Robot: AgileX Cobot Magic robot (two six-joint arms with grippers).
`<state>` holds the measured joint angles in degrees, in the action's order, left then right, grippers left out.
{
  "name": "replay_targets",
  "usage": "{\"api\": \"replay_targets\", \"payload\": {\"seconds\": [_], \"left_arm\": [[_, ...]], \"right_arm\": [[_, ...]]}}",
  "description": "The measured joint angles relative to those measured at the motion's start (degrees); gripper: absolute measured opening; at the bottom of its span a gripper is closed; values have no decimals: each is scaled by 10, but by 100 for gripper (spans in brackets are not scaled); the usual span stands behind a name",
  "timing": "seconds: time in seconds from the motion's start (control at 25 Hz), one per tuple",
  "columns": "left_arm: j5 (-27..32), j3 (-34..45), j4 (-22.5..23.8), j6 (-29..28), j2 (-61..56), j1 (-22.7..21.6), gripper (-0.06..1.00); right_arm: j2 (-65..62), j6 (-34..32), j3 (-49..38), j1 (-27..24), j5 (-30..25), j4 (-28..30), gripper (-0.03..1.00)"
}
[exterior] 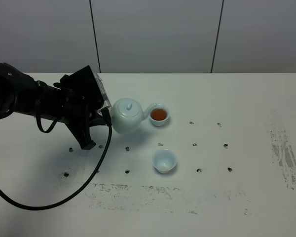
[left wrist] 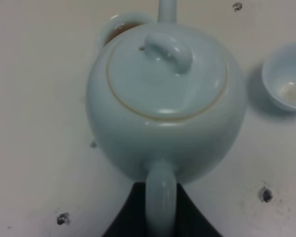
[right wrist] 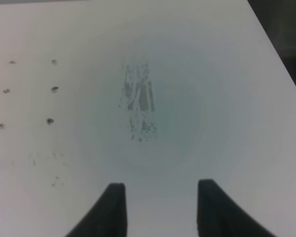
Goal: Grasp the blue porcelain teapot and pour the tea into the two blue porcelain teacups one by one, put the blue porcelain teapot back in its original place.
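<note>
The blue porcelain teapot [exterior: 126, 115] [left wrist: 165, 101] is held above the table at left of centre, its spout tipped toward the far teacup [exterior: 159, 115] [left wrist: 119, 28], which holds brown tea. My left gripper [exterior: 104, 112] [left wrist: 161, 207] is shut on the teapot's loop handle, seen close in the left wrist view. The near teacup [exterior: 165, 161] [left wrist: 287, 75] stands apart, closer to the front, and holds no tea. My right gripper [right wrist: 160, 207] shows only in the right wrist view, open over bare table with nothing between its fingers.
The white table [exterior: 246, 148] has small dark screw holes and scuffed grey patches [exterior: 285, 153] [right wrist: 140, 103] at right and along the front. A black cable [exterior: 54, 197] loops from the left arm across the table's front left.
</note>
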<state>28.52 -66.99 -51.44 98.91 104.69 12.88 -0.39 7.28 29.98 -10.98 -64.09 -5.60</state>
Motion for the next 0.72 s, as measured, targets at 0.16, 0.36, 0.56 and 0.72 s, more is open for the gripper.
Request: {"api": "replay_targets", "payload": {"seconds": [0.16, 0.36, 0.56, 0.72], "left_arm": [[6, 0, 21, 1, 0, 10, 11], [10, 0, -18, 72, 0, 10, 11], [25, 0, -72, 168, 0, 10, 11], [25, 0, -79, 214, 9, 10, 11]], "right_arm": [[0, 0, 0, 0, 0, 0, 35], [0, 0, 0, 0, 0, 0, 35], [0, 1, 0, 0, 0, 0, 35], [0, 1, 0, 0, 0, 0, 35]]}}
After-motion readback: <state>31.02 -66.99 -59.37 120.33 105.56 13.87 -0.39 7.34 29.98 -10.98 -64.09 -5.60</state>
